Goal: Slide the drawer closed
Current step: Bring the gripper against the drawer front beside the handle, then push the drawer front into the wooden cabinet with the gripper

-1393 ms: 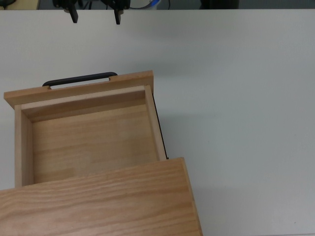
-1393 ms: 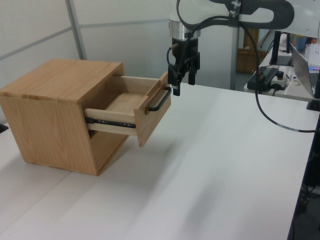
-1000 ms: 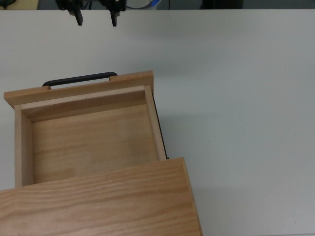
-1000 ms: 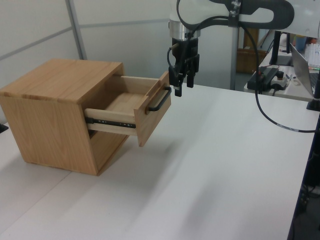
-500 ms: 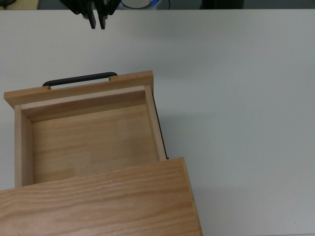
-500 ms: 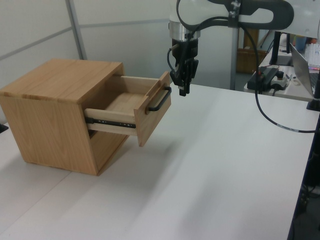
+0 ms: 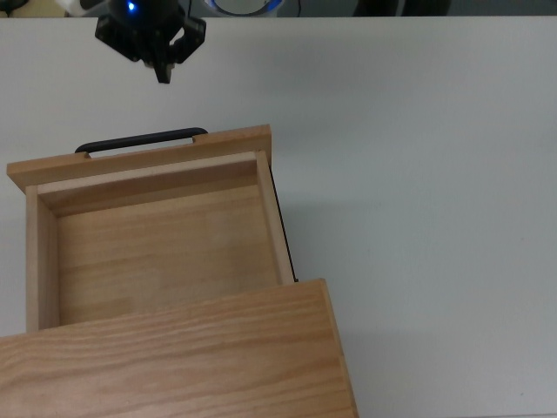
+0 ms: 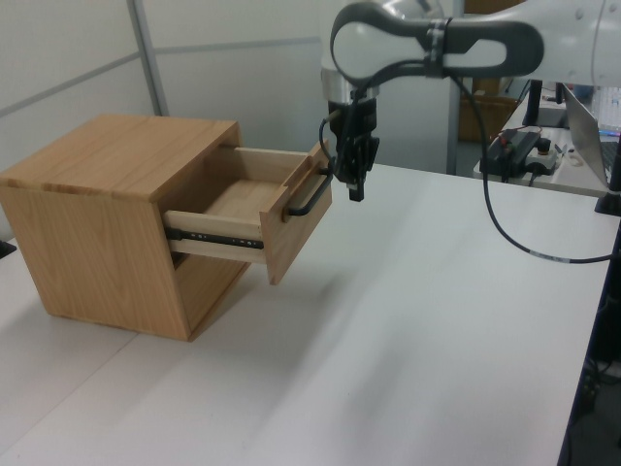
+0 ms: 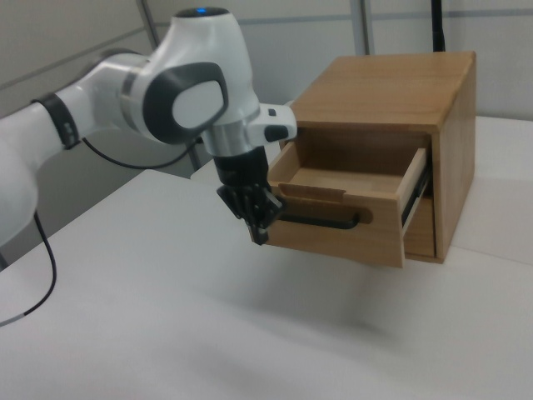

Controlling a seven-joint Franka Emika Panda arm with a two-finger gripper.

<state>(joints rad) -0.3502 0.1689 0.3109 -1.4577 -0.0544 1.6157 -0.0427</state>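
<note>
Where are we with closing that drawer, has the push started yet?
Done: the gripper is shut and sits in front of the drawer, near its black handle. In hand: lining up on the front panel; the top view shows a gap to the handle, so no contact is visible. Left: the whole push, since the drawer stands far out of the cabinet.

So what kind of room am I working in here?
Most likely a robotics lab: a Franka arm over a plain white table bearing only an oak cabinet with its drawer open, plus a power strip and cables on a bench behind.
</note>
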